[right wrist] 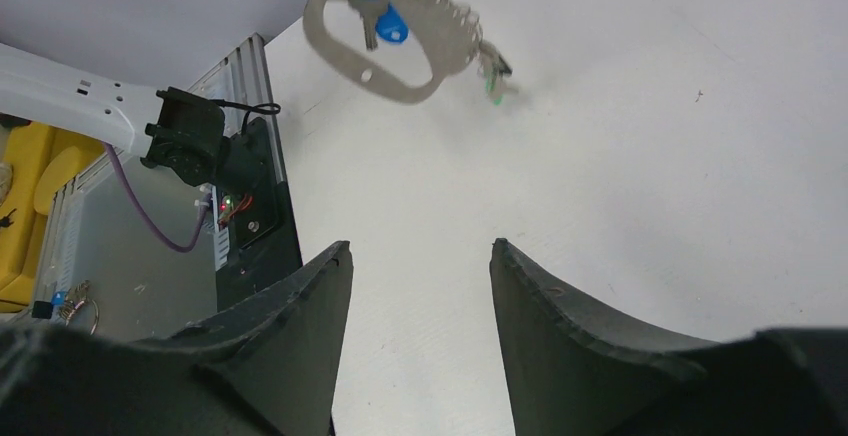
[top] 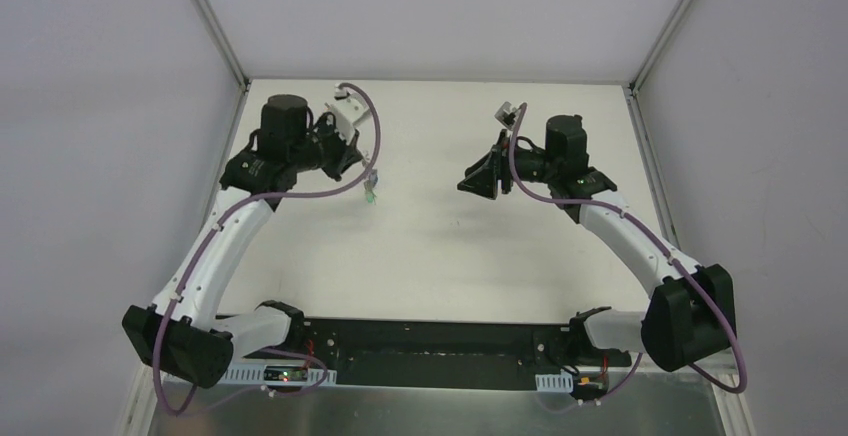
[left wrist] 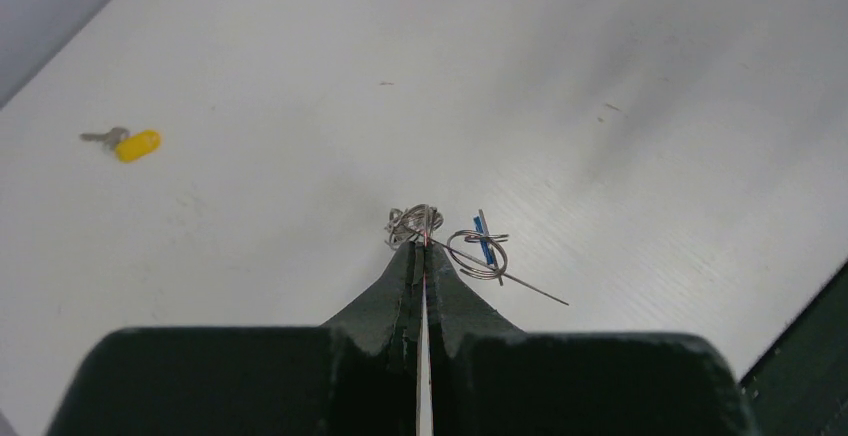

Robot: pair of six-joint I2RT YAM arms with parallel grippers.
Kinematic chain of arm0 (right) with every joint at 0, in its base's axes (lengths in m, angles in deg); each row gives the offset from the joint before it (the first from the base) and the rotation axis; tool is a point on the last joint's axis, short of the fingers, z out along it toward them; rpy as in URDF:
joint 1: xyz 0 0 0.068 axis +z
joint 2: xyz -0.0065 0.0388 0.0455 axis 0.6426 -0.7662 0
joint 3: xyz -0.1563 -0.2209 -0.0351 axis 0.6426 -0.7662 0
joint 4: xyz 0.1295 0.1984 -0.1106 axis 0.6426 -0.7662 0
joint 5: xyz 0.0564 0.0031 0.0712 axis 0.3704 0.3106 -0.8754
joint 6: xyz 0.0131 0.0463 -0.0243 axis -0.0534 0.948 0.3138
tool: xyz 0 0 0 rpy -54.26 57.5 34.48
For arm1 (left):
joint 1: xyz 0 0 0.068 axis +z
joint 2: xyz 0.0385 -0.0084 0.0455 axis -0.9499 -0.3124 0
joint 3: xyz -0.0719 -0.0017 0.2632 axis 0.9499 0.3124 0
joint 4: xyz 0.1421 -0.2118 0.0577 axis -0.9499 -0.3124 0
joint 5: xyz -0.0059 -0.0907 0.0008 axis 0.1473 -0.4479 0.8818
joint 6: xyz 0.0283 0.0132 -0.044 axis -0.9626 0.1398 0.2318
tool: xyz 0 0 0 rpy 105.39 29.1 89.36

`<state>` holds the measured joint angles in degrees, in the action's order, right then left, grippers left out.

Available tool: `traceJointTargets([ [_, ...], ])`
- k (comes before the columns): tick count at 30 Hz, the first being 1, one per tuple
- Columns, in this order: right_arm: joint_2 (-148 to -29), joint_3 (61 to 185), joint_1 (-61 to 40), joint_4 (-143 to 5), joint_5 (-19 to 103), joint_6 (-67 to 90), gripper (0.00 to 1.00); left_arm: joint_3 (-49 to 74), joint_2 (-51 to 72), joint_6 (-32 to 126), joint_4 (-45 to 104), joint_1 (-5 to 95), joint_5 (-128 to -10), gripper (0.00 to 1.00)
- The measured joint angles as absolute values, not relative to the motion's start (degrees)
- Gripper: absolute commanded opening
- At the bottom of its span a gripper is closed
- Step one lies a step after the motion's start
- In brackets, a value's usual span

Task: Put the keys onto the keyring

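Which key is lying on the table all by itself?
The yellow-headed key. It lies alone on the table, while the blue key and the green key hang from the keyring held up by the left gripper.

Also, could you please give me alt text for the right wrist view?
The right claw hangs open above the white table, holding nothing. Beyond it, at the frame's top edge and partly cut off, is the pale keyring, carrying a blue key and a green key.
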<state>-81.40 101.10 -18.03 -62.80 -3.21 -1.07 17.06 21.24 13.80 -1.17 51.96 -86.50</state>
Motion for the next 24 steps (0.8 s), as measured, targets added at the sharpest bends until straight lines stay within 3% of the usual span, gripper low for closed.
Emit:
traceJointTargets([
  [8, -80.7, 101.1, -18.2, -63.0, -3.2, -1.1, 0.56, 1.9, 8.2, 20.0, 0.6, 63.5, -75.5, 0.00],
  [13, -80.7, 101.1, -18.5, -63.0, -3.2, -1.1, 0.56, -14.9, -6.8, 23.6, 2.0, 69.4, -69.9, 0.00],
  [24, -80.7, 100.9, -20.8, -63.0, -3.4, -1.1, 0.56, -49.5, -40.8, 23.0, 5.0, 71.8, -61.4, 0.00],
])
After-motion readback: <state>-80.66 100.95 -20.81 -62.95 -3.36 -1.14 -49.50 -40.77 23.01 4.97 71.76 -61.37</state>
